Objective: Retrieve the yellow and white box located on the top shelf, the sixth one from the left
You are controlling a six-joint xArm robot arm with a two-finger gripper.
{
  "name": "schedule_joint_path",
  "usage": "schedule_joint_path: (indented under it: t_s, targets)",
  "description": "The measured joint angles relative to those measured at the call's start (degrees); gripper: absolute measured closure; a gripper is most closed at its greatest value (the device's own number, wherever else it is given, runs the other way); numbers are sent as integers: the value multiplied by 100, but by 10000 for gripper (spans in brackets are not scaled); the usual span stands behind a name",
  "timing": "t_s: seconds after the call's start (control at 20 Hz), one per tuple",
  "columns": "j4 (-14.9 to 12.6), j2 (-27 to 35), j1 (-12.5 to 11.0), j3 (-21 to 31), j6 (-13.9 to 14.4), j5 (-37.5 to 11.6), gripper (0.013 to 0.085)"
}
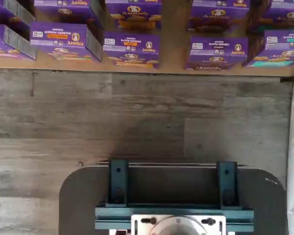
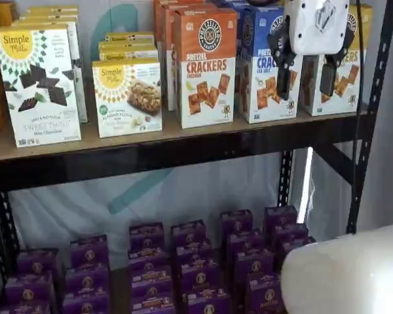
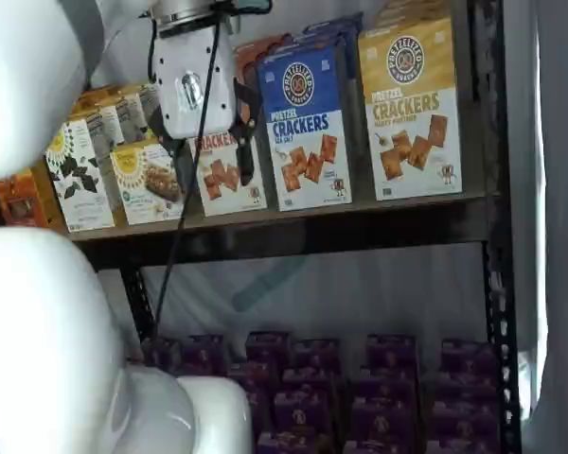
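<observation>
The yellow and white pretzel crackers box (image 3: 410,109) stands upright at the right end of the top shelf, next to a blue and white box (image 3: 306,123). In a shelf view it is partly hidden behind my gripper (image 2: 346,85). My gripper (image 2: 306,72), a white body with two black fingers, hangs in front of the top shelf; it also shows in a shelf view (image 3: 213,151). A plain gap shows between its fingers. It is open and holds nothing. Neither shelf view shows how far it is from the boxes.
An orange pretzel crackers box (image 2: 206,69) and Simple Mills boxes (image 2: 39,82) stand further left on the top shelf (image 2: 150,154). Several purple boxes (image 1: 132,49) fill the lower shelf. The wrist view shows wood flooring and the dark mount with teal brackets (image 1: 174,188). Black shelf posts (image 3: 492,236) stand at the right.
</observation>
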Motion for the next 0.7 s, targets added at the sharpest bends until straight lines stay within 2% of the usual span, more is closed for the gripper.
schedule_joint_path:
  t_s: [0.05,0.1,0.15,0.25,0.35,0.5,0.7]
  targets:
    - [73,0,-64,1,-34,3,130]
    - [321,-5,-299,11,-146,9,130]
    - [426,-11,-388,17,-195,8,130]
    - [462,-5,-410,14,-215,22,130]
    - [399,-6,-362,19,-201,10,130]
    - [99,-61,-192,100,-162,-172,130]
    - [-201,-70,-343,190,-409,-565,130]
